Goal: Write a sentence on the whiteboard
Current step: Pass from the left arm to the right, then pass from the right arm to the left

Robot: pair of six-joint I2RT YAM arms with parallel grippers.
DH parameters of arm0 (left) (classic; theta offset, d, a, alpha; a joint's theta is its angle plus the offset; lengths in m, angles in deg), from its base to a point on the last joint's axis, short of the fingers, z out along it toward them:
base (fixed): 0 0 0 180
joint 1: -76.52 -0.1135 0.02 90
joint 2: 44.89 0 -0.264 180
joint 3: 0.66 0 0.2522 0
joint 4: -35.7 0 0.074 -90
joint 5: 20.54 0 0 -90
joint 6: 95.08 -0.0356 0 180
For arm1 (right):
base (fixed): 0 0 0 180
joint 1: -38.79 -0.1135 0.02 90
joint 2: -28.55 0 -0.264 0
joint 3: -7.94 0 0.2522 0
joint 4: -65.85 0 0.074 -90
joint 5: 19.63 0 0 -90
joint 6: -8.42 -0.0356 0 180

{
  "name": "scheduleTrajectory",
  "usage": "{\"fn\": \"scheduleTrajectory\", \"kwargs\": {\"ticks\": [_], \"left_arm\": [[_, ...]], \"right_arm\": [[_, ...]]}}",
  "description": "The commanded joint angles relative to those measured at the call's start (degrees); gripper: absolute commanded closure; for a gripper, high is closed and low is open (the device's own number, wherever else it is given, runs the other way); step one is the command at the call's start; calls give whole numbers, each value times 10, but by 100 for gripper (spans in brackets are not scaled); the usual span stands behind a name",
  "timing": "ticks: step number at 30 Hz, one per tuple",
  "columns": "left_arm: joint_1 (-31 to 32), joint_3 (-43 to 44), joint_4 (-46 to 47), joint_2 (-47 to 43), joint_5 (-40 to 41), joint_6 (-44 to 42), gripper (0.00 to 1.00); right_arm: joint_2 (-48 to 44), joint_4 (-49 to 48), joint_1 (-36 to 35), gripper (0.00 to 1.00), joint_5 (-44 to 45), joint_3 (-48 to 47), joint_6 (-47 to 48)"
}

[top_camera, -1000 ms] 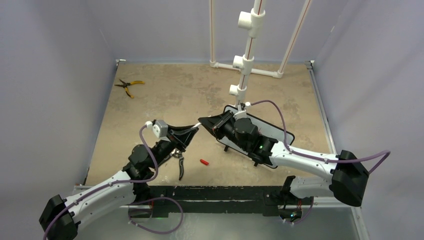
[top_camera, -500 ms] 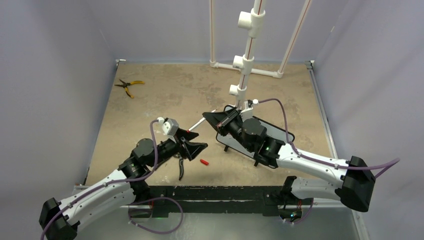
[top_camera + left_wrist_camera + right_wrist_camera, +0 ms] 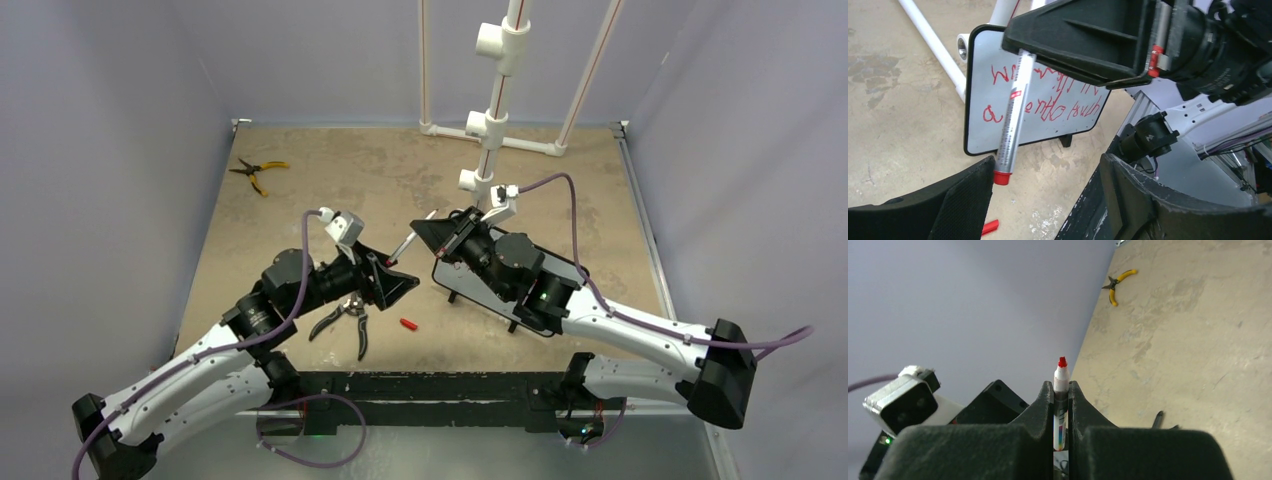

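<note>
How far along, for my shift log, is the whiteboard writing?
Done: two lines of the red sentence cover the whiteboard. In hand: the right gripper is shut on the uncapped marker; the left gripper stands open beside it. Left, probably: recapping, since the red cap lies on the table.

bright even diffuse light, faint soft shadows, sharp pics, wide-angle wrist cams

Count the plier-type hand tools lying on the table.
2: yellow-handled pliers at the far left corner, and a black-handled cutter near the front edge, left of centre. More could be hidden from view.
</note>
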Motion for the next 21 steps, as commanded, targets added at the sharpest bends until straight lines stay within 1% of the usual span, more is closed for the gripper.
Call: {"fn": "scheduleTrajectory", "kwargs": {"ticks": [1,4,10,12,17,21], "left_arm": [[2,40,-30,22,16,-22,26],[2,44,-3,37,-13,-23,25],[1,48,20,62,-9,-27,25],[1,48,41,64,-5,-28,28],[1,49,65,76,-7,-25,38],[1,48,69,75,3,-26,39]], "right_arm": [[-24,1,-1,100,-5,-21,115],[-26,17,-1,100,-15,-30,139],[-32,-4,-1,100,-73,-23,169],[-33,-16,-1,100,-90,-17,180],[-31,-10,-1,100,-100,-19,185],[-28,1,-1,100,-111,-25,194]]}}
